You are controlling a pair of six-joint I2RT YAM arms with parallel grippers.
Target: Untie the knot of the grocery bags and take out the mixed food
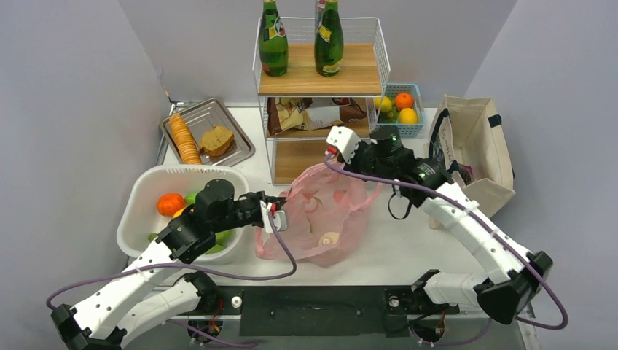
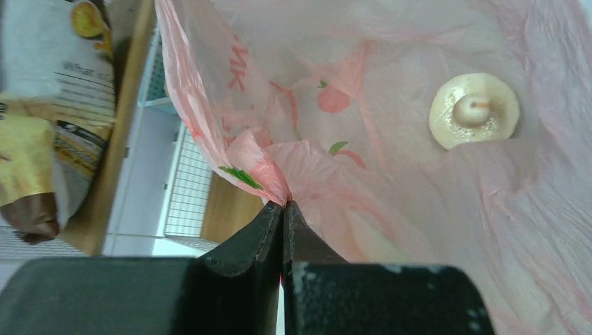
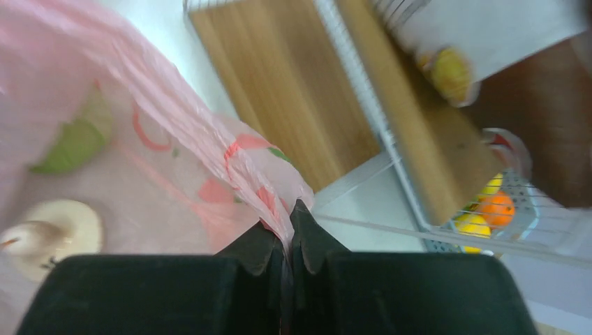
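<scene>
The pink grocery bag [image 1: 342, 208] lies in the middle of the table with its mouth spread between my two grippers. My left gripper [image 1: 280, 209] is shut on the bag's left rim [image 2: 262, 164], its fingertips pinching a fold of pink plastic. At the bag's far rim [image 3: 262, 178] my right gripper [image 1: 329, 155] is also shut on the plastic. A tan mushroom [image 2: 475, 110] rests inside the bag, and it shows through the film from above [image 1: 329, 238]. A green item [image 3: 73, 139] lies next to it. No knot shows in any view.
A white tub [image 1: 142, 198] with fruit stands at the left, behind my left arm. A metal tray [image 1: 242, 152] of crackers and bread sits behind it. A wire shelf rack [image 1: 321, 80] with two green bottles, a blue fruit basket [image 1: 417, 93] and a beige tote [image 1: 484, 157] stand at the back and right.
</scene>
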